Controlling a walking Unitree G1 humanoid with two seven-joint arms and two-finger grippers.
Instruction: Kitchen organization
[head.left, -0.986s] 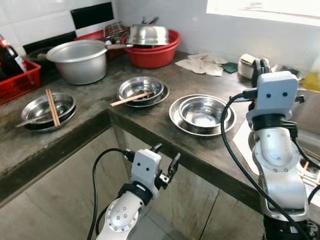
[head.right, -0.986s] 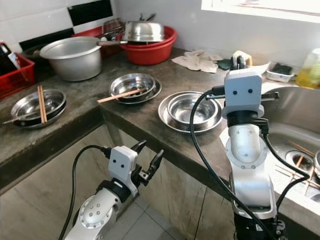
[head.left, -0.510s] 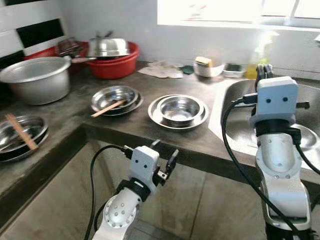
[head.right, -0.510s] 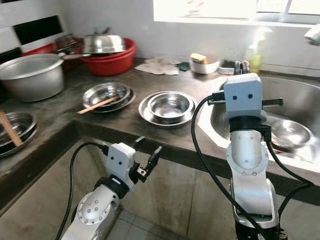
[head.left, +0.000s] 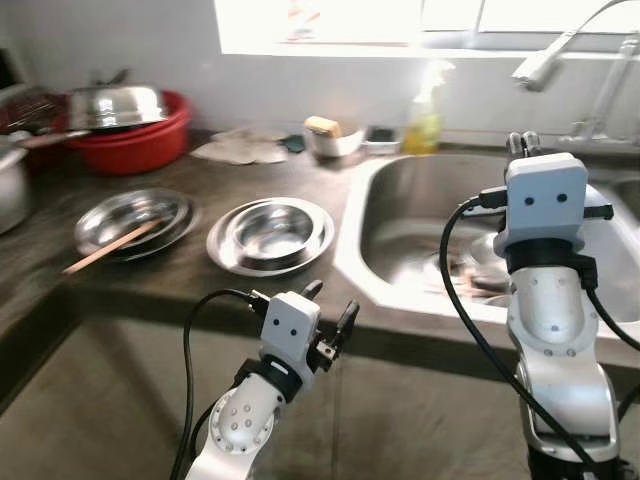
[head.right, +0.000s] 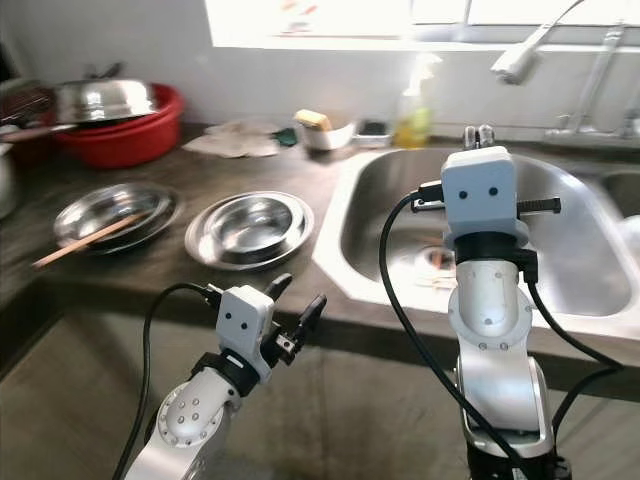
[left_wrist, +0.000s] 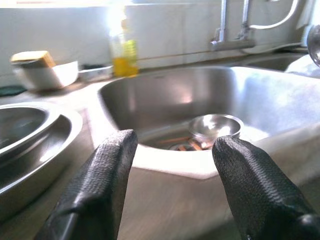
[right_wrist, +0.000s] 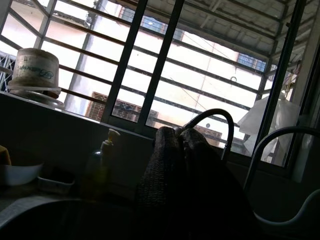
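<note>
The left gripper (head.left: 330, 312) hangs at the counter edge, fingers spread and holding nothing. Just beyond it sits a steel bowl on a plate (head.left: 270, 232), with nothing in it; beside that, a dish holding a chopstick (head.left: 128, 224). The right gripper (head.left: 523, 143), fingers pressed together, stands over the sink (head.left: 400, 215), where a small bowl (left_wrist: 215, 127) rests near the drain. Farther back, a red basin (head.left: 130, 145) holds a steel lid.

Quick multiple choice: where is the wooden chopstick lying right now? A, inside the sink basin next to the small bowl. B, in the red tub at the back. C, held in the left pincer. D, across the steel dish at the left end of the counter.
D: the chopstick lies slanted across the steel dish left of the plate-and-bowl stack, while the left pincer hangs open with nothing in it at the counter edge.
</note>
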